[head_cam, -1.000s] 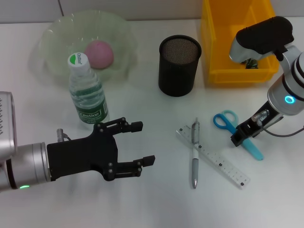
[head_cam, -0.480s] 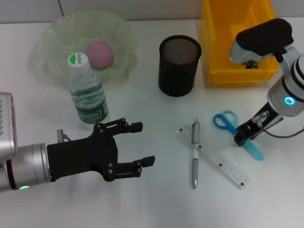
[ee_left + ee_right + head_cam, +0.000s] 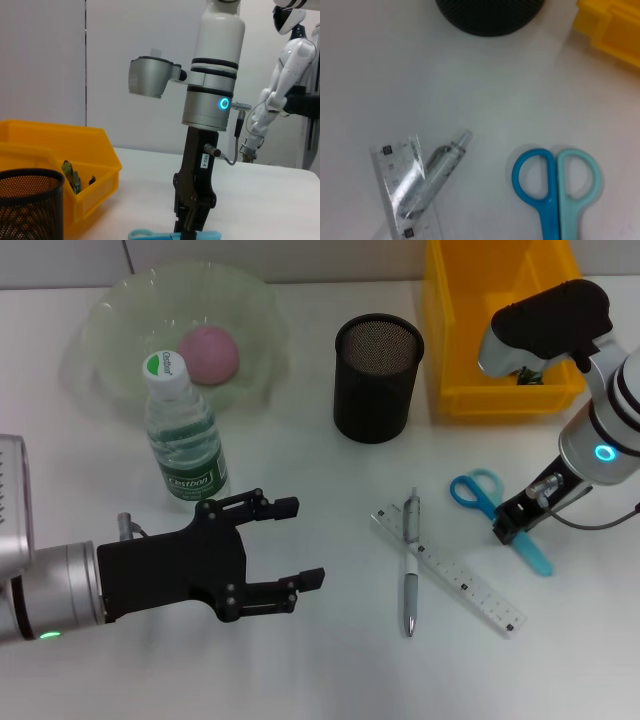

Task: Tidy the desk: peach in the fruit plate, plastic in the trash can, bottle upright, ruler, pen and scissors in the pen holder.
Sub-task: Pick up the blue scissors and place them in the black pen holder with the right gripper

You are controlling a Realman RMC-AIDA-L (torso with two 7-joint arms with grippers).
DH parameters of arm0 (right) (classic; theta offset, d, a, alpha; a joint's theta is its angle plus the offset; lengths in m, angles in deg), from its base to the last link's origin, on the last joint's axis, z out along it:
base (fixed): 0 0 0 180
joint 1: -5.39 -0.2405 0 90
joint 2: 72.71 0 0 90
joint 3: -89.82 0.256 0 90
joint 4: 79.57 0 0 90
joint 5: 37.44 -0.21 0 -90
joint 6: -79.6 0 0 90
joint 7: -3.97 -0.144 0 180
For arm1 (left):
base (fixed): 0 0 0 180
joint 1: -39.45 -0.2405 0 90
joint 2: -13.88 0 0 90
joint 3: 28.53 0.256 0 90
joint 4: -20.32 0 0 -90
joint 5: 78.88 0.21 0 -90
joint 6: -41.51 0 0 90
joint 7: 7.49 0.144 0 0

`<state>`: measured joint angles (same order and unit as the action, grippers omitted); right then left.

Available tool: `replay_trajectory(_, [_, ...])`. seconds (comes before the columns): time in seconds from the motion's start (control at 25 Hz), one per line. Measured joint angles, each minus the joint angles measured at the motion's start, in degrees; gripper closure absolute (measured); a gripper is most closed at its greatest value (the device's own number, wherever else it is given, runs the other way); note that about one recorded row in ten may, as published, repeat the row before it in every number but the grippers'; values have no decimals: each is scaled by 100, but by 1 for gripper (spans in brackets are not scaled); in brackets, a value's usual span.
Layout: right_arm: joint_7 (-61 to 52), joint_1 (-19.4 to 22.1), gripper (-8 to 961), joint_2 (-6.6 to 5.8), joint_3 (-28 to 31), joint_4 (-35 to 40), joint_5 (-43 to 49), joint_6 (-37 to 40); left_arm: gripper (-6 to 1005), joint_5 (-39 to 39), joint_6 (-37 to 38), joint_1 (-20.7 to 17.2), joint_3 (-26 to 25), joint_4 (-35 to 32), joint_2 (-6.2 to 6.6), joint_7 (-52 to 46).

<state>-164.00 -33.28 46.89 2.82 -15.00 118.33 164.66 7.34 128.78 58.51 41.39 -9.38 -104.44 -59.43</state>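
Closing on the scissors (image 3: 497,510) flat on the worktop (image 3: 320,660), the right gripper (image 3: 512,527) risks sliding off their thin blades; whether its jaws are spread I cannot tell. Left gripper (image 3: 290,545) hovers, jaws spread, near the upright bottle (image 3: 182,435)

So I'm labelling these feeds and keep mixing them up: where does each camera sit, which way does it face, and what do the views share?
Head view: on the robot's head, looking forward and down at the desk; shows the open left tool and the right tool down at the scissors.
Left wrist view: on the left arm, facing level across the desk at the right arm above the scissors; none of the left arm shows.
Right wrist view: on the right arm, looking straight down on the scissors; no own fingers visible.
Shared: scissors, pen holder and trash can appear in all three.
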Motion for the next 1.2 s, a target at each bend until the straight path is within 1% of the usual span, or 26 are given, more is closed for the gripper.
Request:
replay_trajectory(0.12, [5, 149, 727, 1, -2, 354, -7, 0, 194, 0, 0, -6, -16, -1, 1, 0])
replay_trajectory(0.16, [4, 331, 740, 2, 10, 758, -26, 19, 194, 0, 0, -6, -16, -1, 1, 0])
replay_trajectory(0.2, [4, 331, 739, 2, 10, 758, -26, 19, 194, 0, 4, -12, -31, -4, 3, 0])
replay_trajectory(0.32, [10, 757, 734, -16, 102, 1765, -238, 22, 194, 0, 7, -13, -32, -5, 3, 0])
replay_trajectory(0.36, [94, 1147, 733, -31, 327, 2664, -510, -79, 194, 0, 13, -12, -40, -4, 3, 0])
replay_trajectory(0.4, [94, 1147, 731, -31, 327, 2664, -510, -79, 194, 0, 13, -12, -40, -4, 3, 0])
replay_trajectory(0.52, [559, 1796, 727, -11, 798, 3752, -1250, -569, 194, 0, 27, -11, -49, -5, 2, 0])
replay_trajectory(0.56, [1067, 2182, 725, -7, 965, 4052, -1961, -1113, 194, 1, 25, -11, -49, -5, 2, 0])
replay_trajectory(0.6, [1067, 2182, 724, -7, 965, 4052, -1961, -1113, 194, 1, 18, -9, -49, -4, 2, 0])
replay_trajectory(0.64, [1491, 2354, 722, -10, 996, 4034, -2435, -1477, 194, 1, 12, -7, -44, -4, 2, 0])
replay_trajectory(0.72, [2541, 2628, 719, -11, 988, 3758, -3495, -2137, 194, 1, -3, 3, -26, -2, -4, 0])
replay_trajectory(0.76, [4158, 2799, 718, -9, 874, 3066, -4993, -2776, 194, 1, -4, 5, -22, -2, -7, 0])
replay_trajectory(0.8, [4158, 2799, 716, -9, 874, 3066, -4993, -2776, 194, 0, -5, 6, -21, -2, -9, 0])
replay_trajectory(0.88, [5760, 2773, 713, -9, 776, 2266, -6372, -3014, 194, 0, -8, 7, -22, 0, -11, 0])
replay_trajectory(0.92, [6859, 2681, 712, -8, 726, 1701, -7194, -3025, 194, 1, -9, 7, -23, 0, -12, 0])
replay_trajectory(1.0, [8462, 2428, 709, -12, 693, 660, -8458, -2899, 194, 0, -14, 8, -19, -1, -13, 0])
replay_trajectory(1.12, [10344, 1937, 704, -21, 720, -844, -9815, -2477, 194, 0, -16, 2, -9, -1, -15, 0])
replay_trajectory(1.16, [11079, 1587, 703, -32, 746, -1795, -10395, -2253, 194, 0, -18, -4, -5, -1, -15, 0])
replay_trajectory(1.2, [11079, 1587, 701, -32, 746, -1795, -10395, -2253, 194, 0, -18, -4, -5, -1, -15, 0])
